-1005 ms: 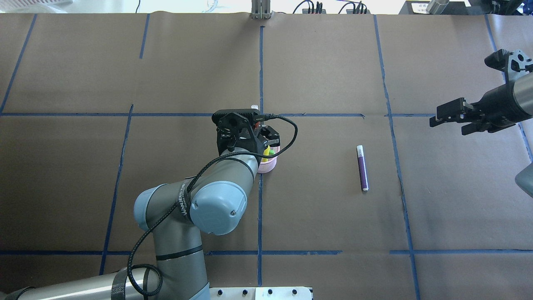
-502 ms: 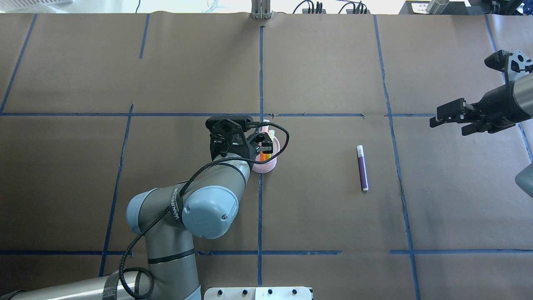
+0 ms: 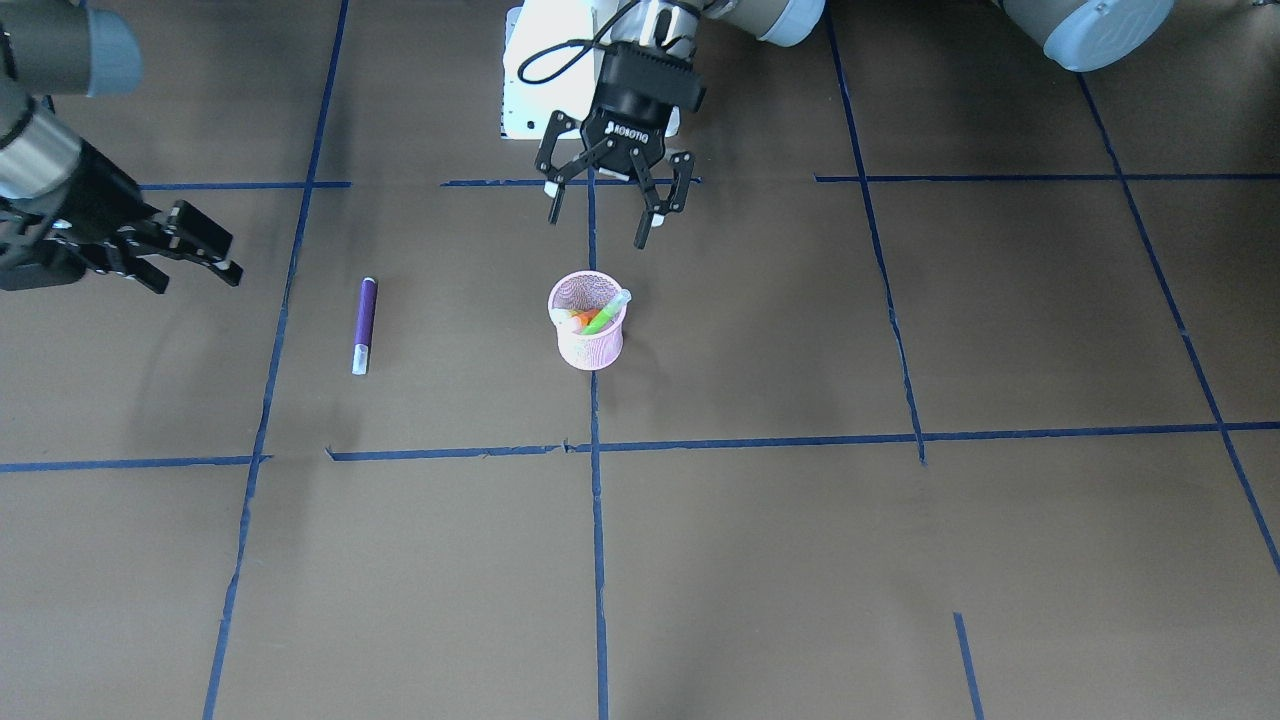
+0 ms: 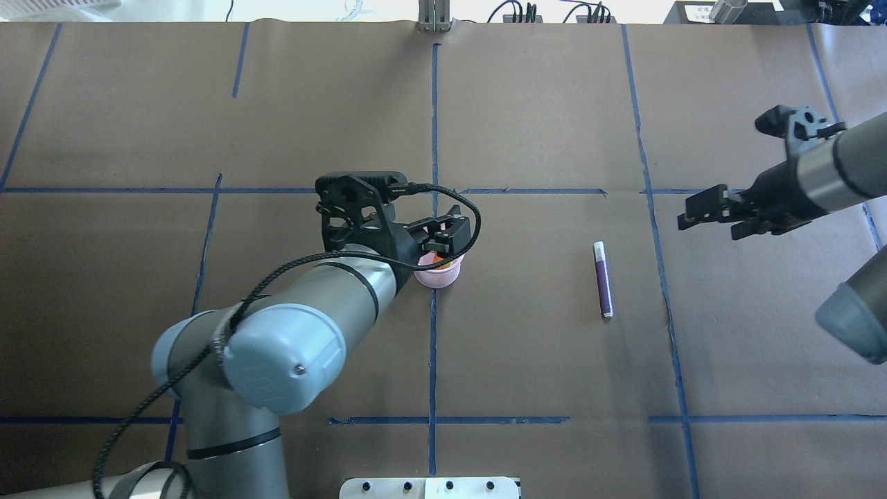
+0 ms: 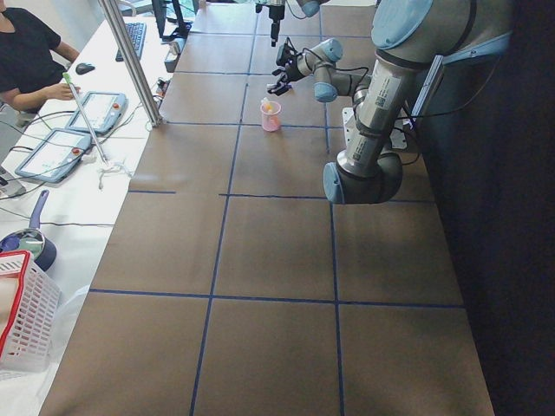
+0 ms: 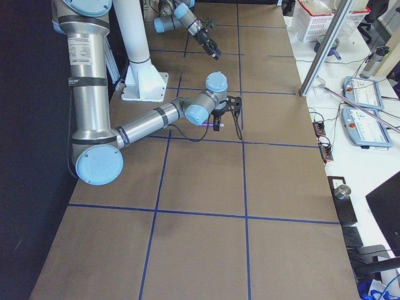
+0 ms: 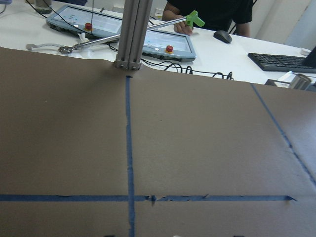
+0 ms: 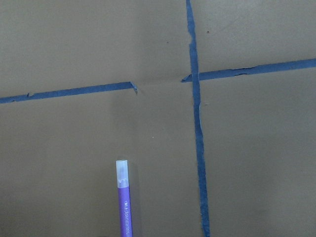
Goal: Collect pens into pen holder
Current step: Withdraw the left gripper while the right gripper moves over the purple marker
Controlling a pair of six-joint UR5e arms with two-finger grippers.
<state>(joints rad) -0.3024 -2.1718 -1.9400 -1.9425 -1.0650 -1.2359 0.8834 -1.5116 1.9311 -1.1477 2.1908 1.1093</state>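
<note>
- Hovering at 12 o'clock of the pen holder [image 3: 590,348] in the front-facing view, the left gripper [image 3: 597,230] has its jaws spread wide and is empty.
- Inside the holder lean the green pen [image 3: 608,313] and the orange pen [image 3: 583,319].
- Flat at the holder's 9 o'clock, well apart, lies the purple pen [image 3: 365,318].
- At that pen's 10 o'clock is the right gripper [image 3: 200,270], fingers parted and holding nothing.

Silver-grey arms [image 4: 346,281], pale-blue joint caps [image 4: 280,357], braided black cable [image 4: 305,258], black ROBOTIQ-marked left pincer [image 3: 597,230]
</note>
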